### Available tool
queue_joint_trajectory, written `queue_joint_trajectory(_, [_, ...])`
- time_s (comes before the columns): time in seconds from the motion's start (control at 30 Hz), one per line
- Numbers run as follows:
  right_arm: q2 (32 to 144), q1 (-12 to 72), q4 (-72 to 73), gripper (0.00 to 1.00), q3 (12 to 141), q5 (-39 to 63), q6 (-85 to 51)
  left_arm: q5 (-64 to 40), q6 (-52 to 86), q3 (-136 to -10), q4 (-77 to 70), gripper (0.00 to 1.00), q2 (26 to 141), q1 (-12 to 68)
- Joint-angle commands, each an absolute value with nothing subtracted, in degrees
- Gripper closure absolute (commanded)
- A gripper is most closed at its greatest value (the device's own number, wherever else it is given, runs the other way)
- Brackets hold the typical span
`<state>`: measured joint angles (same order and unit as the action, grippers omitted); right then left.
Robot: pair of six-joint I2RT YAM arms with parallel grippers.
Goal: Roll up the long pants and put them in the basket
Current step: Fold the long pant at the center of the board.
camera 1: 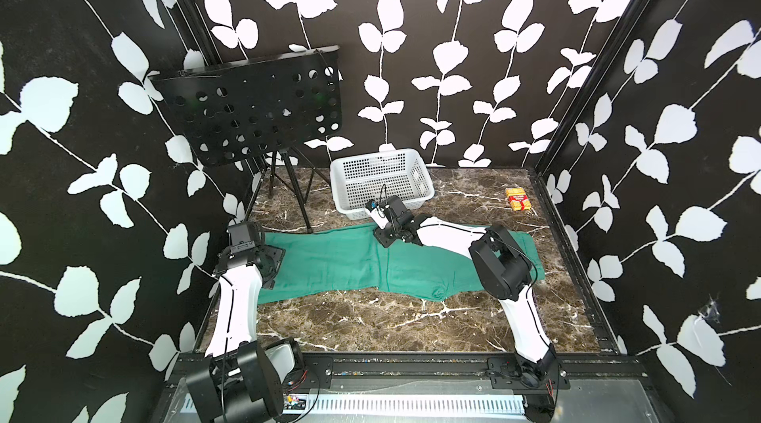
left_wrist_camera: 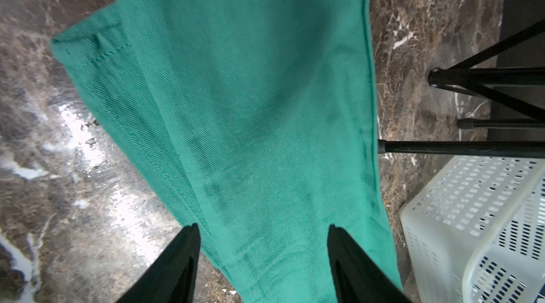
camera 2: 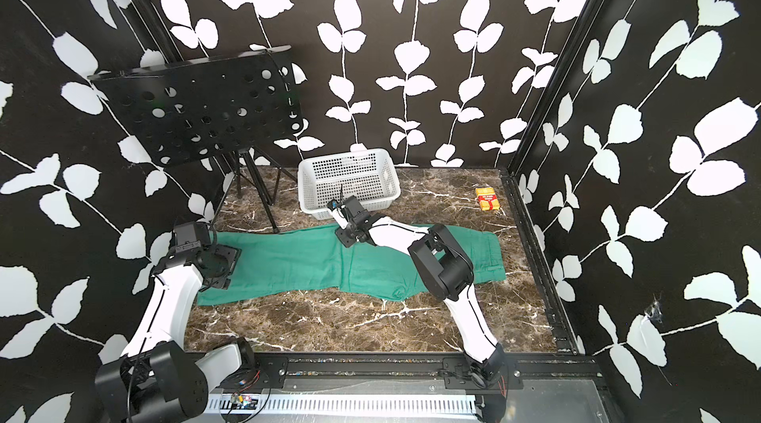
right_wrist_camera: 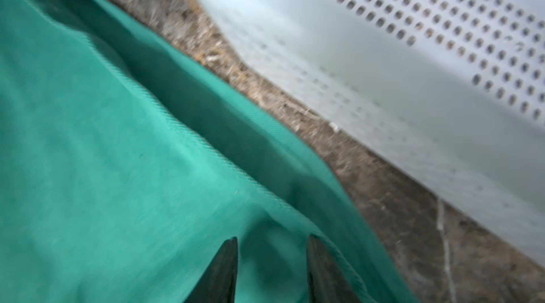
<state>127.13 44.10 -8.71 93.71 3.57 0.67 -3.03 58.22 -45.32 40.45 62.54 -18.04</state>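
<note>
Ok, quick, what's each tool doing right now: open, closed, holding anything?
Left tool: open, tips spread over the long pants, nothing gripped.
Right tool: tips partly apart at the pants' edge; view blurred, grip cannot be told.

- The long pants [left_wrist_camera: 250,95] are soft woven cloth, teal-green and matt, with a fine diagonal rib and stitched hems.
- The table [left_wrist_camera: 88,186] under me looks like polished brown marble with white veins, glossy enough to throw glare.
- The basket [left_wrist_camera: 472,227] is smooth white plastic, pierced with small holes.
- The music stand [camera 1: 263,71] looks like matt black sheet metal, punched with round holes.
- My left fingers [left_wrist_camera: 180,263] are black and matt.
</note>
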Motion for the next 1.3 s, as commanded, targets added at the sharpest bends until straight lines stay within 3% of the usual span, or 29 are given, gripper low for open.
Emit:
queue_joint_trajectory(0.0, [131.17,42.92,-9.74,0.55,100.8,1.72,-0.63,-1.82,57.04,-45.08,42.54,0.33,62.48,-17.88])
queue_joint_trajectory(0.17, [127.83,43.32,-5.29,0.49,96.83,-1.34,-1.35,-1.97,56.6,-46.5,42.68,0.32,63.75,-17.86])
queue_joint_trajectory(0.37, [112.49,42.94,-4.43,0.45,81.27,-0.51,-7.68,-3.13,54.73,-48.0,40.42,0.33,64.66,-17.45])
queue_joint_trajectory(0.57, [99.71,36.87,-27.67,0.49,72.45,-7.96,-27.12,-6.34,56.3,-45.17,31.37,0.32,67.86,-15.57])
queue_joint_trajectory(0.67, [98.06,30.76,-37.36,0.52,69.73,-6.25,-32.87,-8.01,56.58,-44.19,26.73,0.31,71.67,-14.86])
queue_joint_trajectory(1.0, [98.9,13.18,-37.59,0.52,60.48,-0.01,-34.23,-4.88,56.1,-45.43,25.96,0.31,79.9,-14.75])
queue_joint_trajectory(1.27, [103.01,7.36,-40.22,0.5,63.89,-0.92,-31.01,8.29,59.29,-47.22,43.46,0.34,68.26,-17.86])
